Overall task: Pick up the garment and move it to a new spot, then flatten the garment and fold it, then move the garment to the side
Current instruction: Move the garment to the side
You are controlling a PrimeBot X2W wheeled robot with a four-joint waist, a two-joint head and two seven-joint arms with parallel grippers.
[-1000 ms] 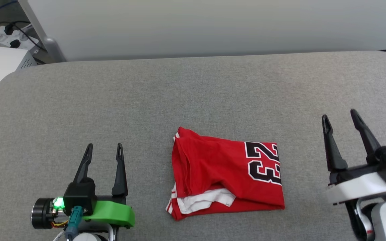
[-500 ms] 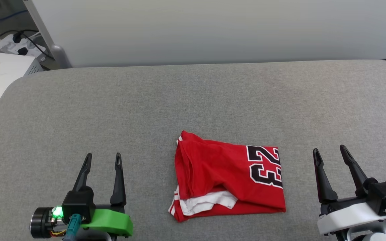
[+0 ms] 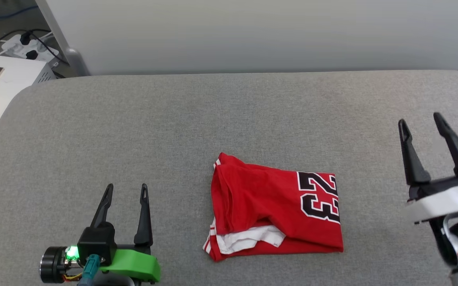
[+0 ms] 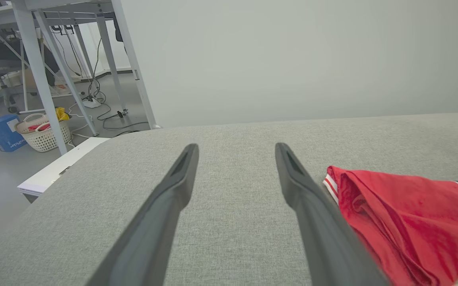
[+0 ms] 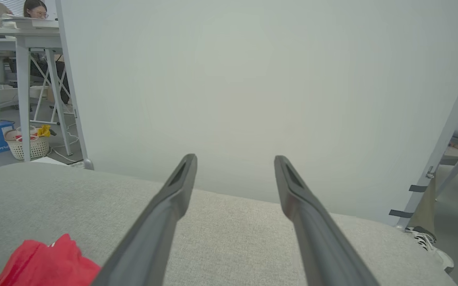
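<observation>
Since the garment [image 3: 272, 210] lies in a neat small pack on the grey table [image 3: 213, 115], the folding looks done, & the step in hand is prob. the last one: move it to the side. It sits near the front edge, about mid-table, w/ the "23" print [image 3: 320, 196] on its right part & a bit of white sleeve [image 3: 249, 238] peeking out at the front. The left gripper [image 3: 127, 186] hovers above the table, well to the left of it, jaws wide, holding nothing. The right gripper [image 3: 420, 118] is off to the right, also well apart from the cloth, jaws wide, nothing in them. Nxt move, I think: one gripper must come down to an edge of the pack, pinch all the layers at once, then slide or lift it over w/o letting the fold fall open.
</observation>
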